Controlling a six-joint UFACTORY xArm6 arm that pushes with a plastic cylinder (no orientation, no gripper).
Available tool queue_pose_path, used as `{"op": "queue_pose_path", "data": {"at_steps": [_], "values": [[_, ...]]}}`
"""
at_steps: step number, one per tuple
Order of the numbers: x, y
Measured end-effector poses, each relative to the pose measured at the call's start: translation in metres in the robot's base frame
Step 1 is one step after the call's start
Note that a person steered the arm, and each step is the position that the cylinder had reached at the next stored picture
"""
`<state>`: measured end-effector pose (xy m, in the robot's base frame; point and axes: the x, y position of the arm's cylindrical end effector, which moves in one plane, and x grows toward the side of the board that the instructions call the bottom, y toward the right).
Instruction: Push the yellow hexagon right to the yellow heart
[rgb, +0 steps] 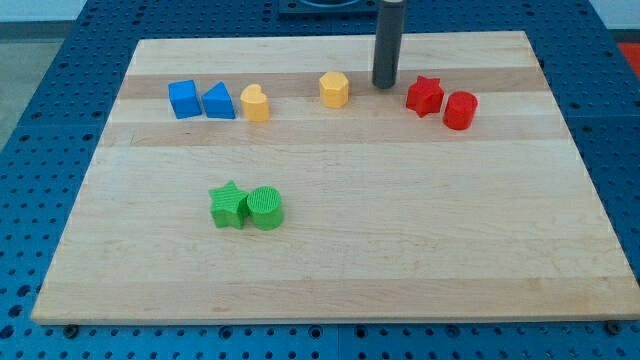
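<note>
On the desk (330, 250), a pale wooden board lying on a blue perforated surface, there is no container; all blocks lie directly on the wood.

Going from the view's left, a blue cube (183, 99) and a blue triangular block (219, 101) stand touching each other at about ten o'clock from the board's centre. Just beside them, to the right, is the yellow heart (256, 103). Lower, at about eight o'clock from the centre, a green star (229, 205) and a green cylinder (266, 208) touch each other, well apart from the upper row.

The yellow hexagon (334, 89) is at about twelve o'clock from the centre, to the right of the yellow heart, with bare wood between the two. No block stands in that gap.

The end effector is only a dark rod; it has nothing to clench or release and grasps nothing. My tip (386, 86) rests on the board just beside the yellow hexagon, at its three o'clock, with a small gap that I can see. Farther right, a red star (425, 95) and a red cylinder (460, 110) stand close together, near the tip's right.
</note>
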<state>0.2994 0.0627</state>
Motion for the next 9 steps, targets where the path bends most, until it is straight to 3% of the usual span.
{"op": "queue_pose_path", "data": {"at_steps": [3, 5, 9], "values": [[0.050, -0.026], [-0.007, -0.025], [0.022, -0.065]]}}
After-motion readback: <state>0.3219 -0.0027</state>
